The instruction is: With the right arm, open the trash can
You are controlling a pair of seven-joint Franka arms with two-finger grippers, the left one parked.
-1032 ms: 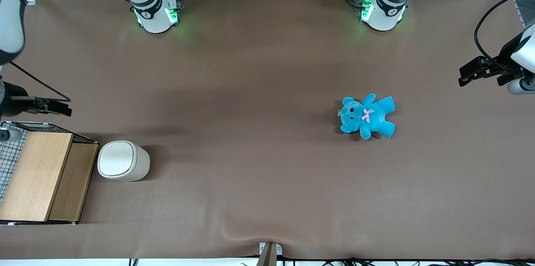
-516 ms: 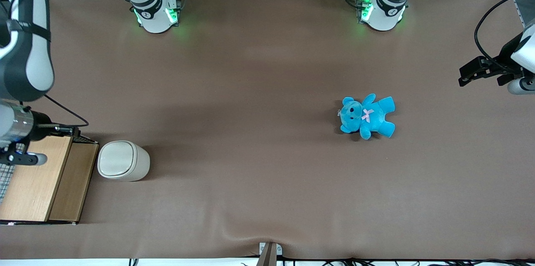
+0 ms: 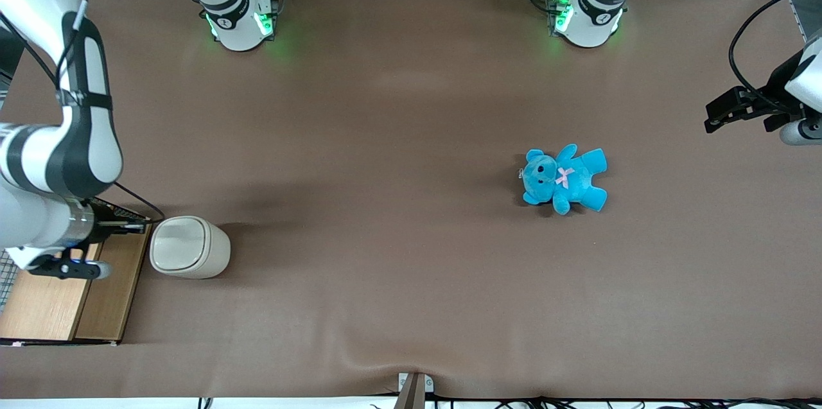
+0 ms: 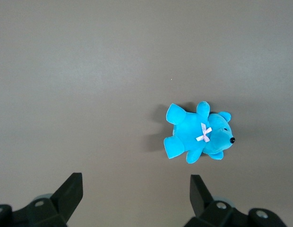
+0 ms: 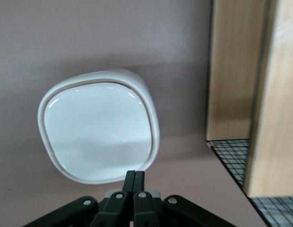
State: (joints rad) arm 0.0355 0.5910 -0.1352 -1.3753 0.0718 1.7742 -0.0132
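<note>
At the left edge of the front view the right arm [image 3: 58, 158] has swung down and inward over the last second: earlier only a sliver of it showed at the frame's upper left, and now its banded wrist hangs above the wire rack [image 3: 61, 280]. Its gripper [image 3: 131, 225] sits just beside the trash can [image 3: 189, 246], its jaws pressed together into one thin black blade (the right wrist view shows no gap between them). I judge this the closing stretch of the approach, with the lid still flat and shut and nothing yet touching it.

The can stands at the lower left of the front view, on the bench [image 3: 411, 107], a short way from the rack's lower wooden shelf. It has not moved. In the right wrist view the trash can [image 5: 99, 125] is glossy cream plastic, rounded-square, with a smooth lid inside a raised rim. The rack [image 5: 241, 94] shows pale wood grain and black wire mesh. The bench is matte brown and slightly rippled. Toward the right of the front view lies a plush blue teddy bear [image 3: 564, 179], untouched.
</note>
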